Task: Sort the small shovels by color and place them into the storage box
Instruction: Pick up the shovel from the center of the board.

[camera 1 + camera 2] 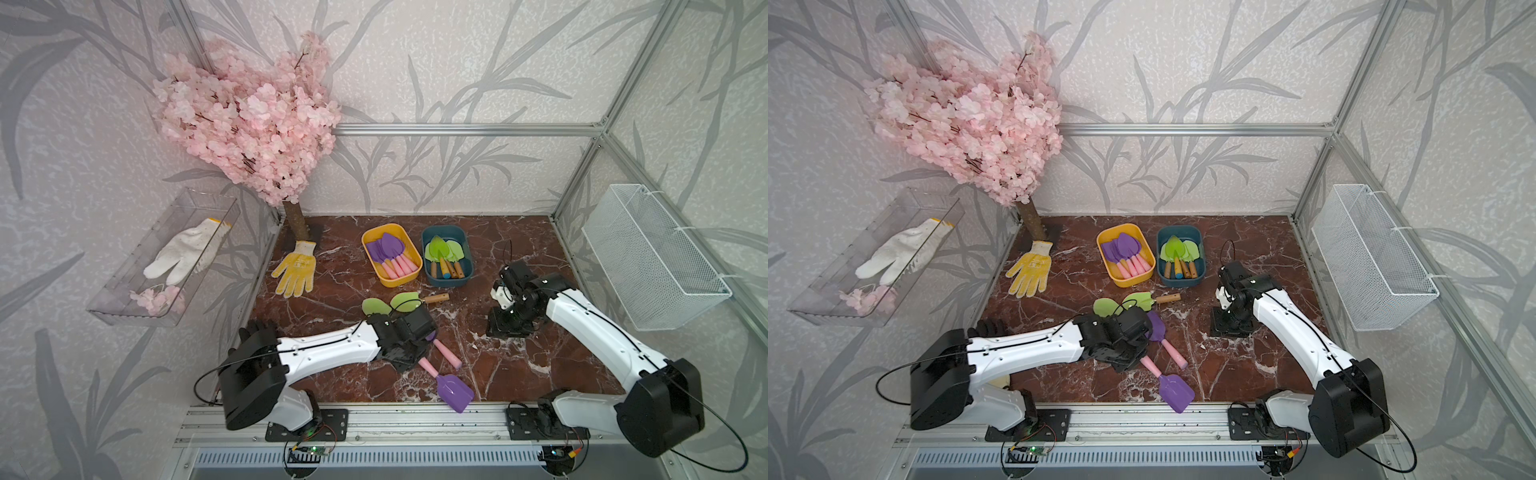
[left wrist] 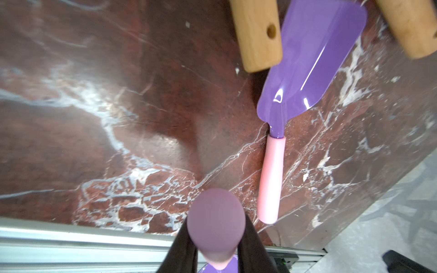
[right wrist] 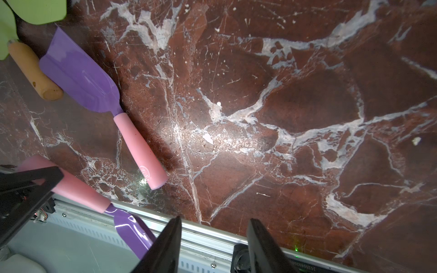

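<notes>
Back left corner, an artificial cherry blossom tree [image 1: 249, 116] leans out over the red-brown marble tabletop [image 1: 519, 353]. Right at its trunk lies a yellow glove [image 1: 296, 270], flat, fingers pointing to the near side. On the left wall, a clear plastic tray [image 1: 120, 282] holds a white glove [image 1: 187, 253] and a loose pink blossom sprig [image 1: 160, 299]. Over on the right wall hangs a white wire mesh basket [image 1: 652, 257].

2 tubs [image 1: 395, 284] holding shovels [image 1: 392, 250] stand side by side behind 4 more.

Purple shovels [image 1: 388, 249] in yellow tub [image 1: 395, 283]
</notes>
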Robot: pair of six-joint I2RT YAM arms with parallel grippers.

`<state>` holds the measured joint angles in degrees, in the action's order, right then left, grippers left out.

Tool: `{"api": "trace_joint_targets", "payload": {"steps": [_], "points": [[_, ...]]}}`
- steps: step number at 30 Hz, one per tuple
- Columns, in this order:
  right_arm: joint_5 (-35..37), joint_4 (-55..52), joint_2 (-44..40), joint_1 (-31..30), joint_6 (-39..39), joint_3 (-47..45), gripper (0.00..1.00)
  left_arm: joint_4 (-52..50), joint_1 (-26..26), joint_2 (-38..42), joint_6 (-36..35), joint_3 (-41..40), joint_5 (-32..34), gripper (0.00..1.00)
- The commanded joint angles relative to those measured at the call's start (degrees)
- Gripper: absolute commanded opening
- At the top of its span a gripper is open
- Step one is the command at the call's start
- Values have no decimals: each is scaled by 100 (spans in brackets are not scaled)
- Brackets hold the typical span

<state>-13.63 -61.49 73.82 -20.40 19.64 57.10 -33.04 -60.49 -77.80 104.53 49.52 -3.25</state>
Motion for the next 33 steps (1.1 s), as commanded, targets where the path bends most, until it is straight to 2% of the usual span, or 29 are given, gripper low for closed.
{"api": "trace_joint_targets", "payload": {"steps": [1,4,7,10,13,20,26,33], "points": [[-36,12,-37,32,-4,-6,50,-489,-59,1086,1149,-535,803,5],[-55,37,-16,33,-4,-6,50,-958,-106,2232,2000,-919,1421,3],[-89,63,60,36,-4,20,50,-1576,-151,3187,2746,-969,2121,1],[-166,102,155,32,4,85,50,-2054,-156,3705,3219,-777,2805,0],[-264,134,224,32,37,156,50,-2431,-149,3882,3523,-674,3165,0],[-330,110,247,32,24,242,50,-2293,-150,4199,4032,-1641,2728,0],[-323,80,216,28,23,205,50,-2373,-142,4410,4386,-1990,2763,0],[-329,92,251,28,23,207,50,-1963,-147,4357,4504,-2269,2637,0]]}}
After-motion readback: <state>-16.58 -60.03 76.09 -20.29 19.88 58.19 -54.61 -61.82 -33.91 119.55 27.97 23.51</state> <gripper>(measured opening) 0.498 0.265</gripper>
